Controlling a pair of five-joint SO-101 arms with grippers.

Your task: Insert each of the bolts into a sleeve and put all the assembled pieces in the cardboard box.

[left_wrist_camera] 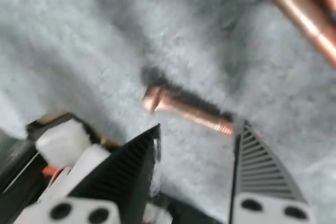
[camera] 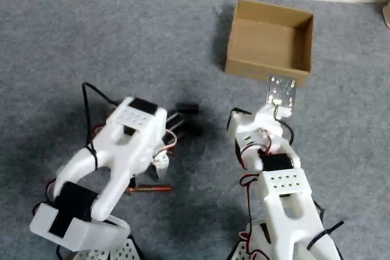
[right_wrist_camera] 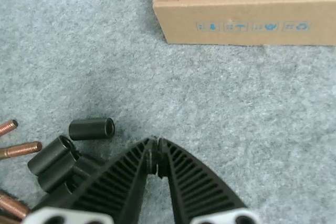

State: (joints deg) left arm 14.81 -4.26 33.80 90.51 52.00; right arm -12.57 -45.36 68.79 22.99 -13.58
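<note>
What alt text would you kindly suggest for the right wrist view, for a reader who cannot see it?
The right gripper, shut and empty, hangs over grey carpet. Black sleeves and copper bolts lie beside it, and a cardboard box stands beyond.

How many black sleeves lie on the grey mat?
5: one sleeve lies alone; four more lie clustered near the copper bolts, partly behind the right gripper. More may be hidden behind it.

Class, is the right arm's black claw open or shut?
Shut. The right black claw has both ribbed fingers meeting at their tips, nothing between them.
</note>
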